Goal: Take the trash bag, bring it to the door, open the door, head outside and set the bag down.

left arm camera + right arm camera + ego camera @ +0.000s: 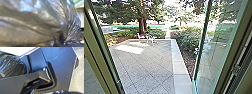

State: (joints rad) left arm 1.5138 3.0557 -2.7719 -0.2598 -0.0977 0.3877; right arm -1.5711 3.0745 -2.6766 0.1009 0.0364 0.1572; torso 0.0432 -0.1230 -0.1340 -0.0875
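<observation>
Passing out through the doorway, by judgement, and carrying the trash bag (37, 27) close against the left wrist camera, bunching into tight pleats and probably hanging from the left gripper. Showing also in the right wrist view, beyond the robot's dark plate (61, 65). Not managing to tell the left gripper's state, open or closed, nor the right gripper's.

Facing paving (151, 65) at 12 o'clock, between the door frame (105, 52) at 9 o'clock and the opened glass door (220, 42) at 3 o'clock. Calling for rolling slowly and squarely toward 12 o'clock, holding both arms tucked in and lifting the bag clear of the ground. Watching for snagging thin plastic on either edge, or for nudging the glass. Calling also for delaying any turning until fully outside, then for steering clear of the shrubs (186, 37) at 1 o'clock and the white furniture (150, 38) at 11 o'clock.
</observation>
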